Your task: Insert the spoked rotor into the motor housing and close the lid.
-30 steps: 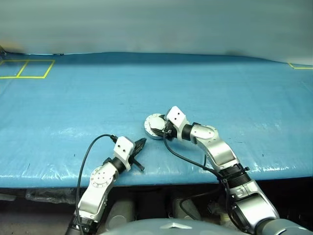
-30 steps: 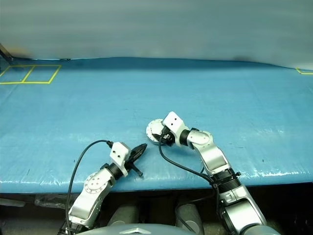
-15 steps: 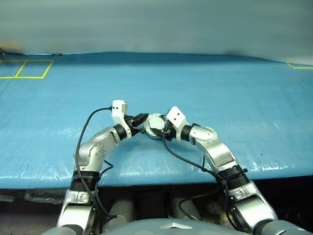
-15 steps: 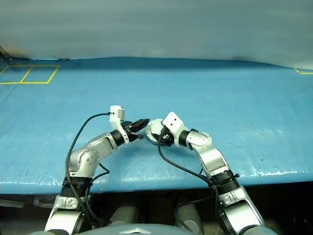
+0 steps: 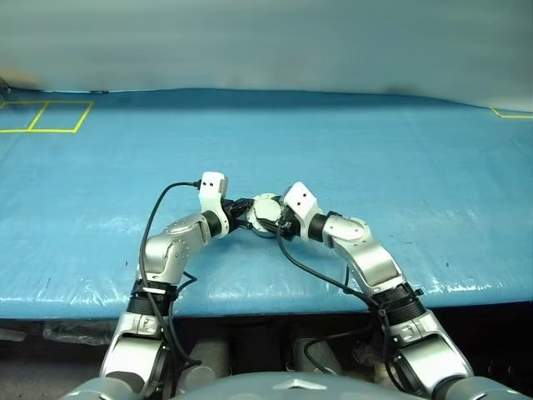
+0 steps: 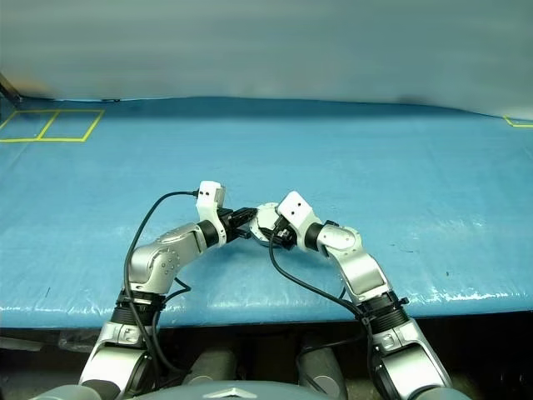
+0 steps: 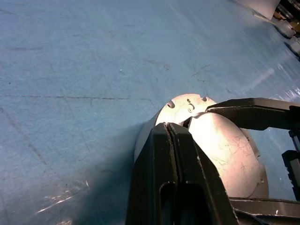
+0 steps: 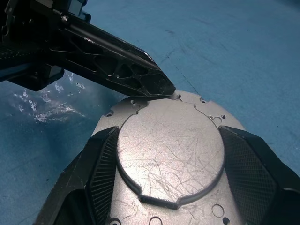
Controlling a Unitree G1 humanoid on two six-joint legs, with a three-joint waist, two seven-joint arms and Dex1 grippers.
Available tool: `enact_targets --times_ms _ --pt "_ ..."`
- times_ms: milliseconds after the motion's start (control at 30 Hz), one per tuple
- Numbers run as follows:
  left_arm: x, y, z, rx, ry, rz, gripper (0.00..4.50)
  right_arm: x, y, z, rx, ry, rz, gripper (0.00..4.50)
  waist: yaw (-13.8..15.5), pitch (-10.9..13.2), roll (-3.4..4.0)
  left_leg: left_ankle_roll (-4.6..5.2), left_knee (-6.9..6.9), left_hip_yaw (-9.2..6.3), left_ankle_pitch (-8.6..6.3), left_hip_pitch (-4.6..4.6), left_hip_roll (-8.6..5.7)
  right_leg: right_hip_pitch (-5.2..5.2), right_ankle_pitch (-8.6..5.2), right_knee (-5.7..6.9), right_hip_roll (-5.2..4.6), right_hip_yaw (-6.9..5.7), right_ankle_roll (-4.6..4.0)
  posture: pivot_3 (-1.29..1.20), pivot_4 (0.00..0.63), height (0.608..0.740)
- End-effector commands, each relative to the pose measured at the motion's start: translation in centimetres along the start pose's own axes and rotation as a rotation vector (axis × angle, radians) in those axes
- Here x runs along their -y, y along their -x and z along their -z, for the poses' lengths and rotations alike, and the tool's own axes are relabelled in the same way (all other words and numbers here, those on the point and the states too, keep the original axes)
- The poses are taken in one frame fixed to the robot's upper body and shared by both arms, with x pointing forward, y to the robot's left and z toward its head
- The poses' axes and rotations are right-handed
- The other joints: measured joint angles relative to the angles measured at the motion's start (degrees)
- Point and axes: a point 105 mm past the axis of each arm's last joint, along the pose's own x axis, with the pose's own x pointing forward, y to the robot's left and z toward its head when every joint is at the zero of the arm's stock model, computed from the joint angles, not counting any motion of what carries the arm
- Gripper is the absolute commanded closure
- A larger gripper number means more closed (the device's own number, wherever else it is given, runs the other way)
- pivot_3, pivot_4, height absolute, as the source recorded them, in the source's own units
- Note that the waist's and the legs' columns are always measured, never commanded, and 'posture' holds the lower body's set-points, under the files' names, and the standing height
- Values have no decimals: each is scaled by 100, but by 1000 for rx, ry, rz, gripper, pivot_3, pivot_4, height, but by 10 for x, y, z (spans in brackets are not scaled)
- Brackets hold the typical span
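My right gripper [image 8: 168,154] stands wide, one finger [image 8: 101,164] on each side of the lid [image 8: 171,157], whose plain grey face with its raised round centre is turned up toward the wrist camera. The fingers lie against the sides of the raised centre, so I have it clasped between them. My left gripper [image 7: 171,129] is pressed fully shut and holds nothing; its joined tips rest at the lid's edge on the left side, touching or just short of it, which I cannot settle.

In the head views the two grippers meet around the lid [image 5: 265,212] near the middle of the table, left arm coming in from the left, right arm from the right. Whatever sits beneath the lid is covered by it and by my fingers, so I cannot make out the motor housing or the spoked rotor under there. The lid's near edge is cut off in the right wrist view.

The blue sheet [image 5: 350,150] covering the table is wrinkled and glossy, with pale scuffs near the front edge. Yellow tape lines [image 5: 46,117] mark squares at the far left corner, and another short piece of yellow tape [image 5: 510,112] shows at the far right. A plain grey wall [image 5: 266,42] rises behind the table.
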Motion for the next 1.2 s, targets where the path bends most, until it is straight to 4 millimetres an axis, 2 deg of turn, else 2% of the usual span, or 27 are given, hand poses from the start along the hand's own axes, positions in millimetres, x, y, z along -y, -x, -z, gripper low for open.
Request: enact_targets --times_ms 33,267,333,400,433,600,667,733,833,933,1067,1200 --pt "8 0 9 -32 0 36 4500 -3 2 26 -100 -42 9 1470 0 0 0 0 0 0 0 0 0 0 0 0 0 0 0 0 150 740" --pt "20 1 15 -60 -14 102 4500 -13 6 24 -67 -122 7 1470 22 -2 -3 1 -6 -3 -1 -2 0 -1 -2 -6 -2 -1 -2 0 150 740" --pt "21 1 16 -66 -19 108 4500 -13 13 25 -52 -151 56 710 40 -3 -4 2 -7 -4 -2 -4 0 -1 -2 -8 -4 -2 -2 0 150 740" --pt "21 1 17 -69 -23 110 4500 -12 19 27 -51 -159 100 148 71 -4 -6 2 -11 -9 -3 -7 0 -2 -2 -14 -7 -6 -2 0 150 740" --pt "21 1 17 -69 -26 108 4500 -12 23 28 -50 -160 123 37 76 -4 -5 2 -11 -9 -3 -8 0 -2 -2 -16 -7 -6 -2 0 150 740" --pt "21 2 19 -69 -30 107 4500 -16 56 16 25 -259 227 37 137 -5 -4 5 -14 -11 -5 -20 2 -2 -2 -47 -11 -15 -1 0 150 740" --pt "20 2 20 -71 -37 106 4500 -17 70 6 94 -389 285 37 147 -5 -4 7 -16 -14 -6 -26 3 -1 0 -59 -11 -17 0 0 150 740" --pt "20 2 21 -69 -40 106 4500 -17 75 1 153 -537 333 37 139 -3 -1 7 -17 -17 -6 -41 5 -14 2 -65 -11 -18 4 0 150 740" --pt "20 1 21 -68 -47 107 4500 -19 72 1 212 -776 372 37 134 -2 3 8 -21 -15 -7 -44 9 -20 10 -69 -13 -19 -1 0 150 740" --pt "20 1 21 -64 -52 107 4500 -22 66 5 206 -876 369 37 143 -1 4 10 -22 -19 -8 -44 8 -17 7 -78 -16 -26 -13 0 150 740" --pt "20 1 20 -58 -59 103 4500 -26 50 7 250 -1113 366 37 138 -1 4 21 -21 -12 -14 -46 -4 -15 5 -86 -32 -32 -16 0 150 740" --pt "19 1 20 -55 -63 102 4500 -26 42 9 277 -1230 350 37 122 -2 5 23 -25 -12 -15 -50 -7 -20 6 -85 -33 -34 -14 0 150 740"
